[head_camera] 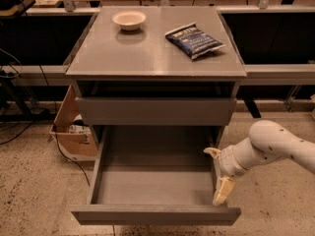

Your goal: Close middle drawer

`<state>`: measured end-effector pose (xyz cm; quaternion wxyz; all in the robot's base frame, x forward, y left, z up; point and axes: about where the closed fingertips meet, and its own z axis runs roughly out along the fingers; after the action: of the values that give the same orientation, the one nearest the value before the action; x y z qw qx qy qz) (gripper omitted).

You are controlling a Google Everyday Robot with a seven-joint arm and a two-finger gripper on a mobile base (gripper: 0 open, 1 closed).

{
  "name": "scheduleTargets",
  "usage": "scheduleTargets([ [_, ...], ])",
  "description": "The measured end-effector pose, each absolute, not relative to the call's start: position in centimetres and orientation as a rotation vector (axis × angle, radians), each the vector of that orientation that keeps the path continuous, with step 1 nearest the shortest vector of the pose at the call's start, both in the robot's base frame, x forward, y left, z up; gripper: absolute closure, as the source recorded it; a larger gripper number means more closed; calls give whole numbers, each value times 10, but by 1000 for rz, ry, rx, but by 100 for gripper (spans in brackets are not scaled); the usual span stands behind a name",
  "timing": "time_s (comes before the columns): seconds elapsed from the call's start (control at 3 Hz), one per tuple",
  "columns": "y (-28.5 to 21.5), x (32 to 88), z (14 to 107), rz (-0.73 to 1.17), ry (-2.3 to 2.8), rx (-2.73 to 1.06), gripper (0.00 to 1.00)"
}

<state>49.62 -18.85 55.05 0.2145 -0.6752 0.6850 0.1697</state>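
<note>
The middle drawer is a wide, shallow grey box with a plain flat front. It is pulled far out of the grey cabinet and is empty inside. My gripper is on a white arm that comes in from the right. It sits at the drawer's right side wall, near the front right corner. Its two pale fingers are spread apart with nothing between them. One points up and left, the other down towards the drawer front.
A closed grey drawer front sits above the open one. On the cabinet top are a white bowl and a blue chip bag. A cardboard box and cables lie on the speckled floor at the left. Dark shelving runs behind.
</note>
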Motion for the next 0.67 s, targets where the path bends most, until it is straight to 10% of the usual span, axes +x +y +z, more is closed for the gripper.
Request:
scheduleTargets([
  [0.67, -192, 481, 476, 571, 1837, -1896, 0],
])
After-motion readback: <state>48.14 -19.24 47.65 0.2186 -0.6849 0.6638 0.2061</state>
